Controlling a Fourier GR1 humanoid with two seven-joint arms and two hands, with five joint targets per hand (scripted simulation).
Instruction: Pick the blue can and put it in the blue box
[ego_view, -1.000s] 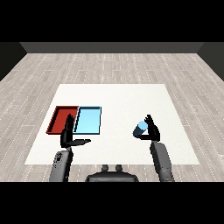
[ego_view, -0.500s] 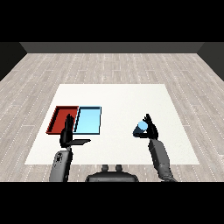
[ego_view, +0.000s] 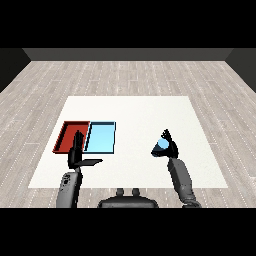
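White tabletop (ego_view: 135, 107) carries a red tray (ego_view: 67, 135) and, touching its right side, the light blue tray (ego_view: 101, 137), left of centre. Right hand (ego_view: 171, 148) is open beside the blue can (ego_view: 161, 145), well right of the blue tray, not yet gripping it. Left hand (ego_view: 77, 154), fingers straight, thumb out, holds nothing near the trays.

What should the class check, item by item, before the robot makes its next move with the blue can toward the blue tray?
1. Right robot hand curled round the blue can: not yet, its fingers are still straight.
2. Can lifted off the white table: not yet.
3. Light blue tray unoccupied: ok.
4. Left robot hand out of the tray: not ok, its fingers rise in front of the tray's left edge.
5. Red tray distinguished from the target: ok, it lies on the left, touching it.
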